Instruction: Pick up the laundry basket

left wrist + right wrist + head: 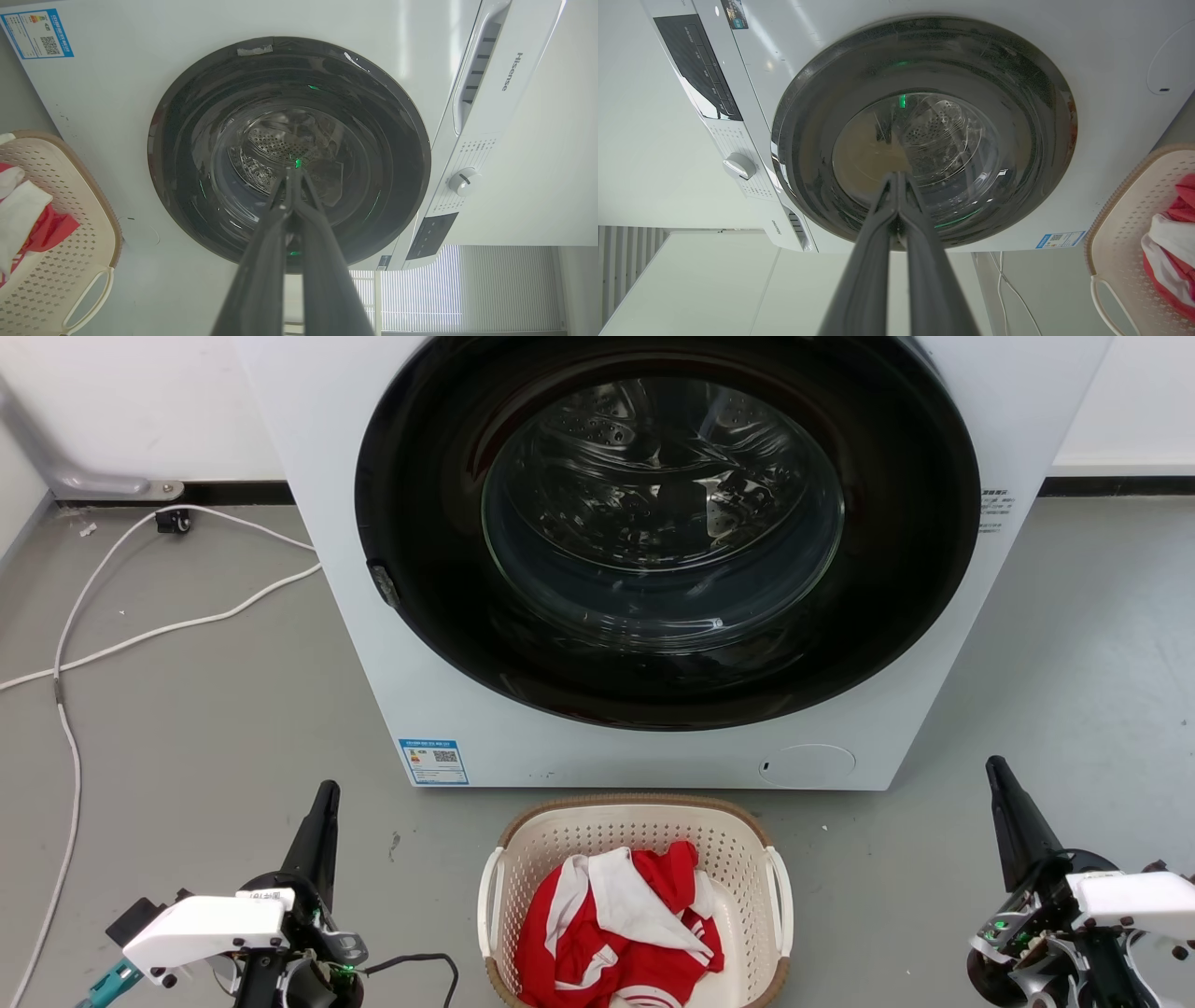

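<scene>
Laundry basket (551,845) is sitting upright on the grey floor (187,775), just in front of the washing machine (653,756), at the bottom centre of the head view. Its brown rim is facing up, with 1 white handle on each side: left handle (487,901), right handle (782,896). A red and white garment (621,924) is lying crumpled inside it.

Head view, left to right:
- A white cable (229,612) is trailing across the floor at far left.
- The left arm (205,924) is hanging at lower left, well apart from the basket. Its 2 dark fingers (317,840) are pointing up toward the machine.
- A blue-edged sticker (433,762) is showing on the machine's lower left corner.
- The round dark door (663,504) is filling most of the front panel, with the drum showing through the glass.
- A round hatch (808,765) is sitting low on the panel's right.
- The right arm (1130,896) is hanging at lower right, also well apart from the basket, fingers (1013,821) pointing up.

Left wrist view: the left jaws are pressing together at the tips, holding nothing and aiming at the door glass. The basket (70,224) is showing at that view's left edge.

Right wrist view: the right jaws are likewise meeting tip to tip, gripping nothing. The basket (1125,233) and garment (1171,238) are showing at that view's right edge.

Neither pair of jaws is touching the basket.
</scene>
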### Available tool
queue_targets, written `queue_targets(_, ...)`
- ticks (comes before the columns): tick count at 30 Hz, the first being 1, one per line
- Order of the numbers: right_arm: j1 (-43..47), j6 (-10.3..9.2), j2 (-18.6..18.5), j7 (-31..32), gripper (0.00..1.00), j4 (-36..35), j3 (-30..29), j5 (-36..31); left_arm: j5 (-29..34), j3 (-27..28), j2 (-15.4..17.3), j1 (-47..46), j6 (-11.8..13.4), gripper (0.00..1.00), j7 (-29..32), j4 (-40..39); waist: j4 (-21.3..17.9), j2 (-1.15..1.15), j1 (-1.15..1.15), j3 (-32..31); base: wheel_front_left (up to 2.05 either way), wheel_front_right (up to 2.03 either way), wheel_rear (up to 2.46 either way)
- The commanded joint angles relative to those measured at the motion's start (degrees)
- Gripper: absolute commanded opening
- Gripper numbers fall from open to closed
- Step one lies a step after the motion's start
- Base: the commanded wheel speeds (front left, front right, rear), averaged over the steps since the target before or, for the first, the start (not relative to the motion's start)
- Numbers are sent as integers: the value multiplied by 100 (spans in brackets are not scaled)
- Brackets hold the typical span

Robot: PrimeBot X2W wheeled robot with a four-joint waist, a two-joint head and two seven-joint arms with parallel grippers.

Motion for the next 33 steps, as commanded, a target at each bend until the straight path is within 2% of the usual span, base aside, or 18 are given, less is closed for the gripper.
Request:
queue_targets(1, -65, 0, 16, 23, 0, 5, -12, -26, 36, 14, -6, -56, -21, 0, 15, 7, 0, 0, 0, 0, 0, 0, 0)
queue_targets(33, -66, 0, 38, 43, 0, 6, -40, -47, 56, 46, -27, -60, -21, 0, 50, 8, 0, 0, 0, 0, 0, 0, 0)
